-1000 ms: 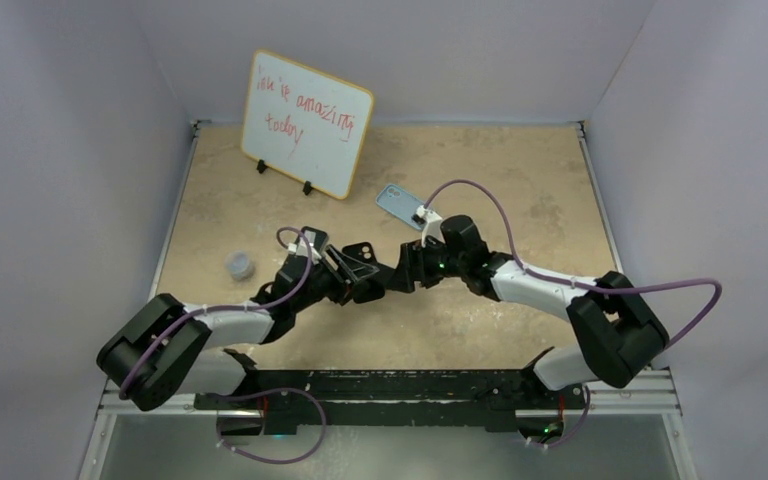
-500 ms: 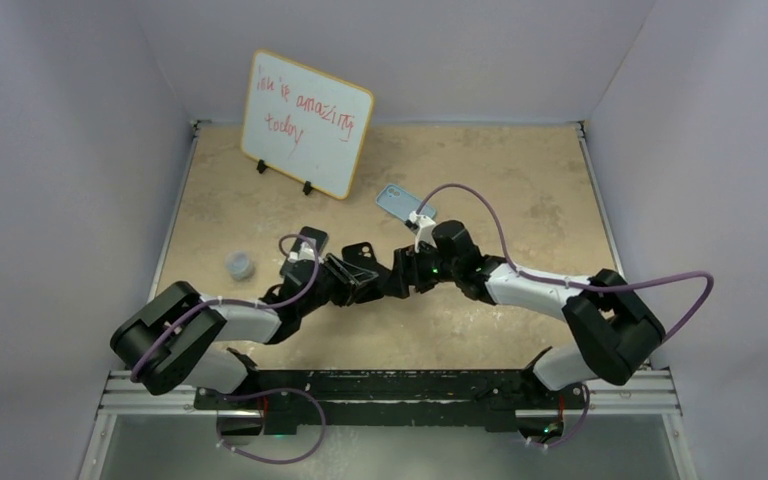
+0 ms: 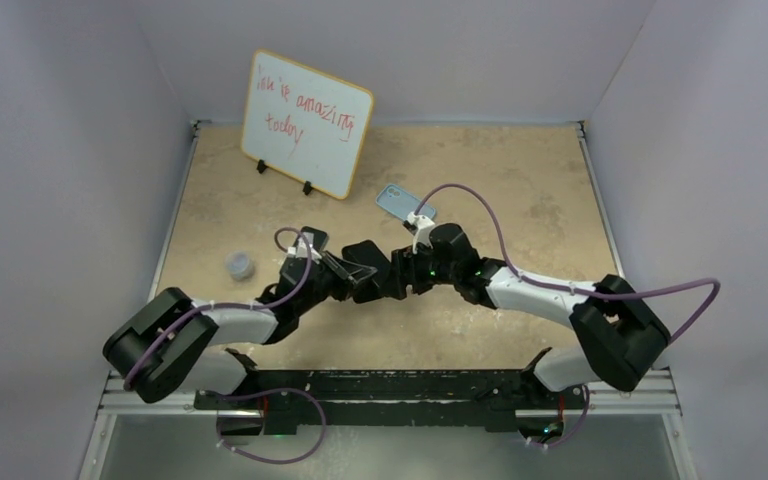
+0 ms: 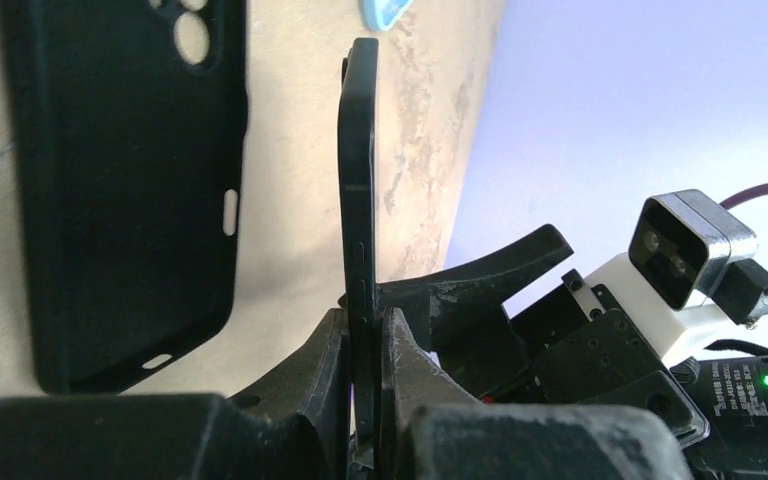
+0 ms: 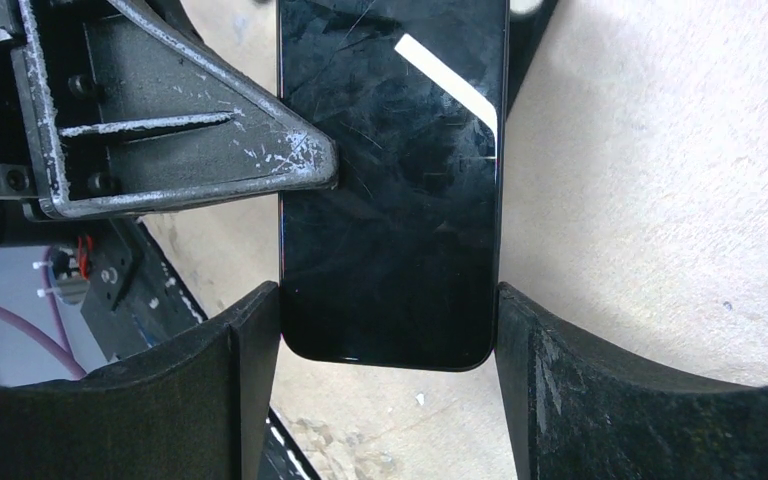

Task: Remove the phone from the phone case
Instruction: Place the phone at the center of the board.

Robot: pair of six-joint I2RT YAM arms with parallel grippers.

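Left claw [image 4: 365,335], right claw [image 5: 390,330] grip phone [image 4: 358,150] (case [image 4: 120,190] beside).

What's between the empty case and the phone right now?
Bare tabletop only, in the left wrist view: the case lies flat, apart from the phone pinched edge-on in the left gripper.

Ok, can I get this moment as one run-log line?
left gripper: shut on phone faces | right gripper: shut across phone sides | phone case: empty, flat on table | phase: phone out, both holding
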